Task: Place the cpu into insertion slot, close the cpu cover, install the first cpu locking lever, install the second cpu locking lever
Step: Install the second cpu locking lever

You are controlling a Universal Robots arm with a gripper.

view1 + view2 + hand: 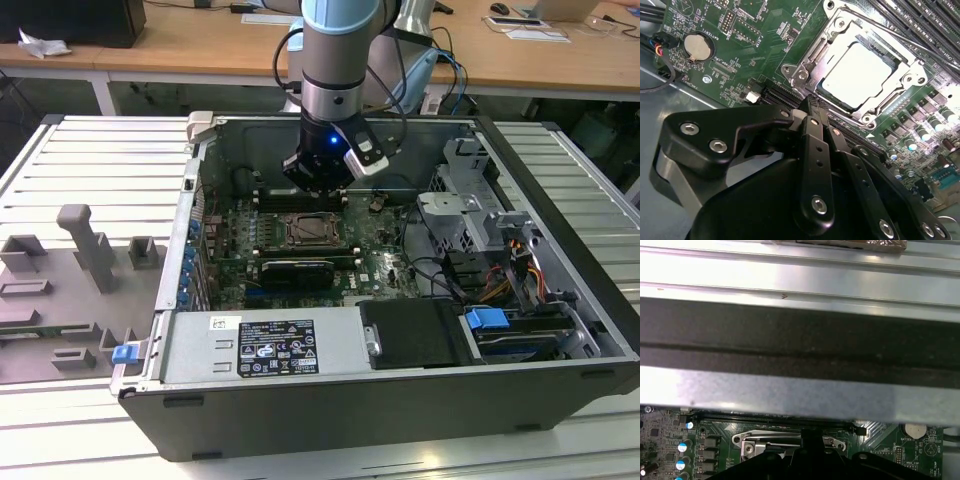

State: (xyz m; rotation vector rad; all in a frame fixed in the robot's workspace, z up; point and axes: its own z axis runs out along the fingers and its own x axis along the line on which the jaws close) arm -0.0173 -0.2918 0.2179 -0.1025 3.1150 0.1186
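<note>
Silver-grey cylindrical arm [333, 70] with pale-blue joint band, black looping cables and a glowing blue wrist light; matte black tool [812, 107], links fastened by silver screws

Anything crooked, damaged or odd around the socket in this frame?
Nothing stands out. In the second wrist view the cpu lies flat and square in the insertion slot, with the cpu cover down around it. The gripper hangs just beside the socket's edge, holding nothing. The green circuit board looks intact.
</note>
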